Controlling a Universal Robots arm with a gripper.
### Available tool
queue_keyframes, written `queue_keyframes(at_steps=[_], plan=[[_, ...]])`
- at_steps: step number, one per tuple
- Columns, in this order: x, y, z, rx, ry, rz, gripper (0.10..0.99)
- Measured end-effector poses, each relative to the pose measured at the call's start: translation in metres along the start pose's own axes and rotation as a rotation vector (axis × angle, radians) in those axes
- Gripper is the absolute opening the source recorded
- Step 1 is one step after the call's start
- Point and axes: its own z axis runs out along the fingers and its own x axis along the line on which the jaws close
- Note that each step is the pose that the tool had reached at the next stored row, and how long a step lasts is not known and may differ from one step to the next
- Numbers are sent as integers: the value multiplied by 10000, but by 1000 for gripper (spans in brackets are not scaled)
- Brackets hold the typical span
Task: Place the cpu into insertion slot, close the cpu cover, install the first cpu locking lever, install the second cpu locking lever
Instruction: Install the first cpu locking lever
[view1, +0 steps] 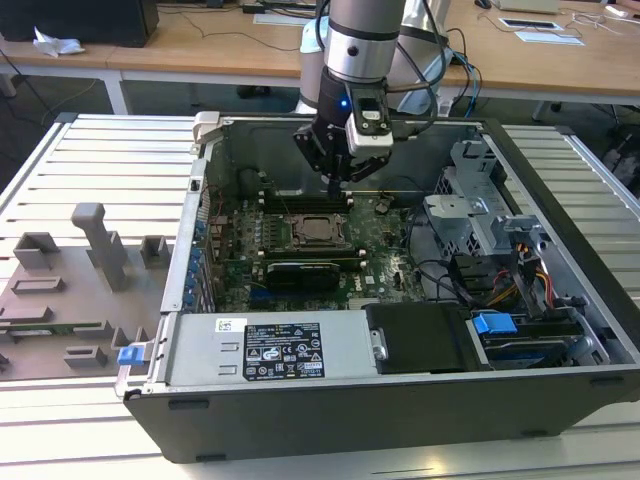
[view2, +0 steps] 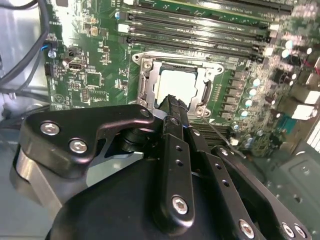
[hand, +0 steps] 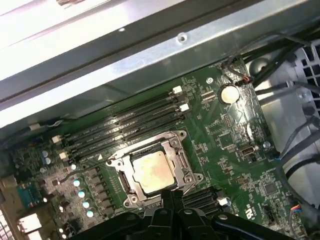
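Observation:
The cpu (hand: 152, 170), a pale silver square, lies flat in the insertion slot (view2: 141, 62) on the green motherboard. The cpu cover (hand: 183, 162), a silver metal frame, lies down around it, and the chip's top shows through its window. In the exterior view the cpu (view1: 318, 230) sits mid-board inside the case. My gripper (view1: 336, 183) hangs just above the slot's far edge, fingers pressed together with nothing between them. In both wrist views the fingertips (view2: 172, 102) point at the socket's edge. A thin lever rod (view2: 225, 140) runs out from the socket beside the fingers.
Long black memory slots (hand: 125, 125) run along one side of the socket. The case wall (hand: 150, 55) stands close behind them. A power supply (view1: 270, 350), a drive bay with a blue tab (view1: 492, 325) and loose cables (view1: 470, 275) fill the case's near and right parts. Grey fixtures (view1: 100, 245) stand outside on the exterior view's left.

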Motion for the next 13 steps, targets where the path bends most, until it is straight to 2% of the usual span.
queue_keyframes(at_steps=[10, 12, 13], plan=[[0, 0, 0, 69, -132, -2186, 106], [0, 0, 0, 77, -147, -2449, 106], [0, 0, 0, -109, -111, -2607, 106]])
